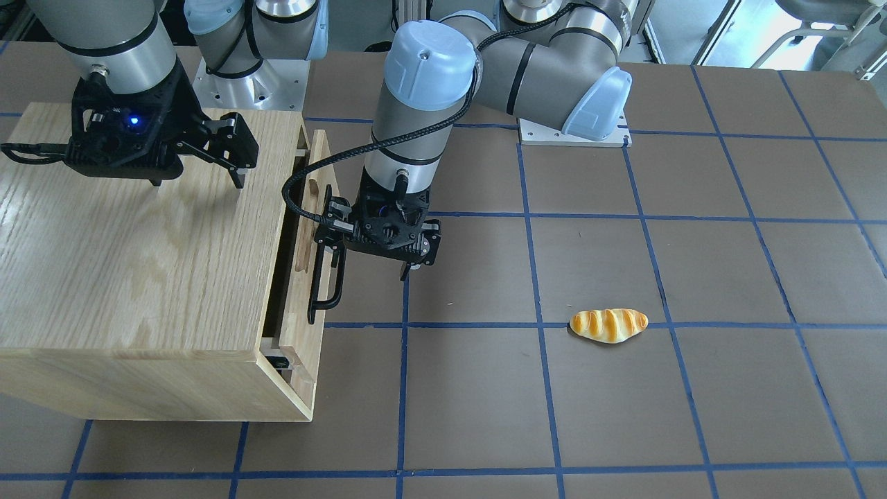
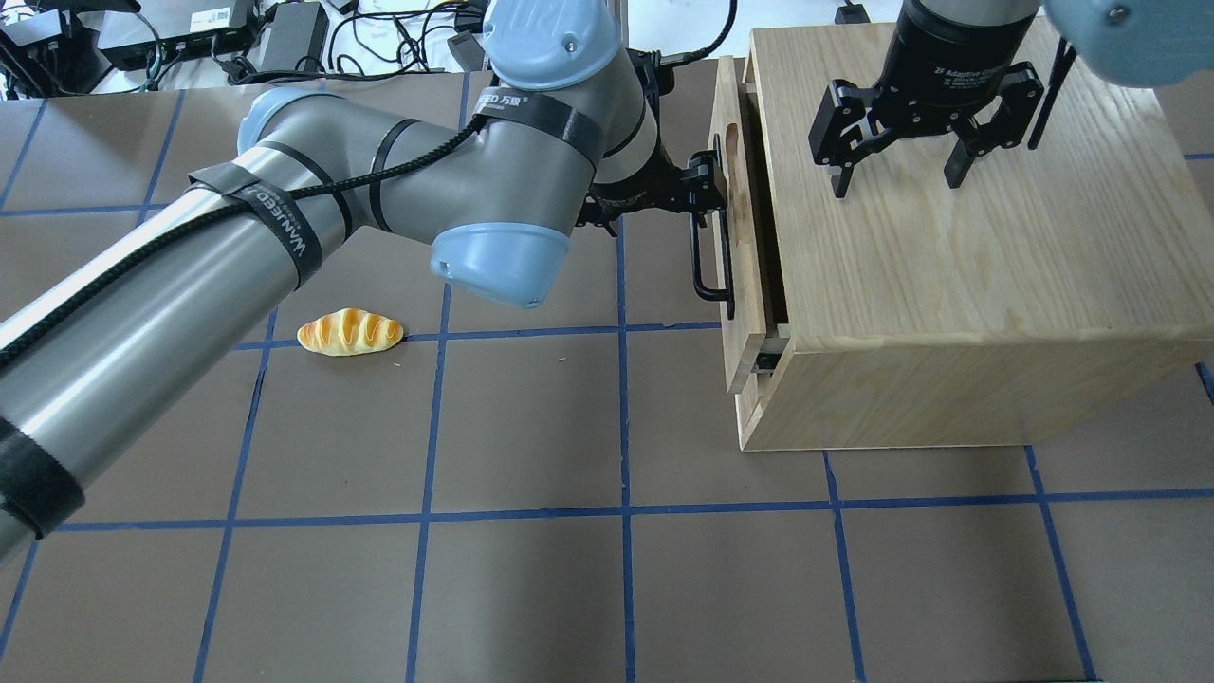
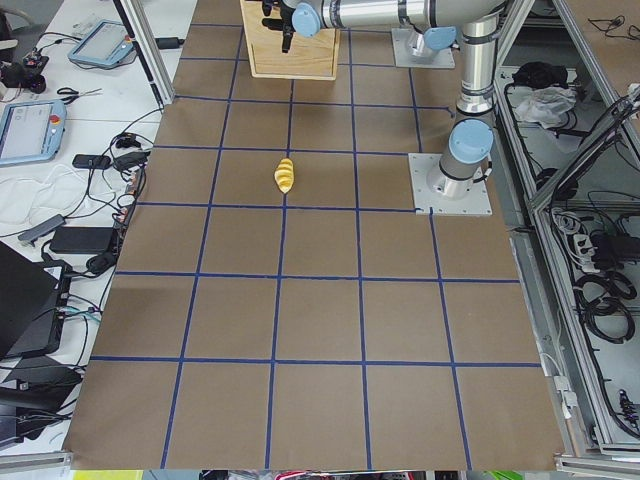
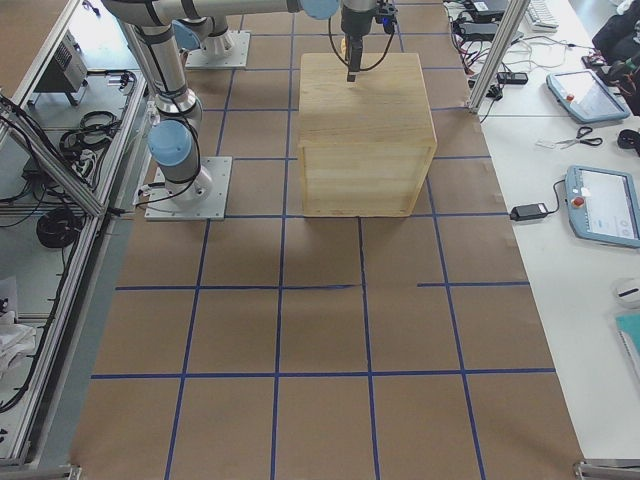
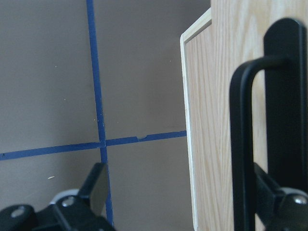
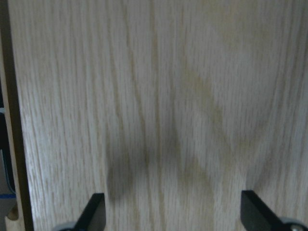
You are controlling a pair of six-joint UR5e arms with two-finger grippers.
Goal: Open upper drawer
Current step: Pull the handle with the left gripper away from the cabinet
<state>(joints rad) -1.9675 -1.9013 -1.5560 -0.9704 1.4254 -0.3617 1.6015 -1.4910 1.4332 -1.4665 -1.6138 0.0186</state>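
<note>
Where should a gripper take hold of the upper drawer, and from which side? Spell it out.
Grip the black bar handle on the upper drawer front, across its straight span, coming from the open table side. The bar stands off the panel, leaving room for fingers either side, as the left gripper straddles it.

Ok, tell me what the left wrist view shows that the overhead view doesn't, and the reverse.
Left wrist only: the left gripper spread open, one finger beside the long black bar handle. Overhead only: the golden bread roll, the open right gripper over the oak cabinet. Both: that handle, the light-oak upper drawer front, the blue-taped table.
</note>
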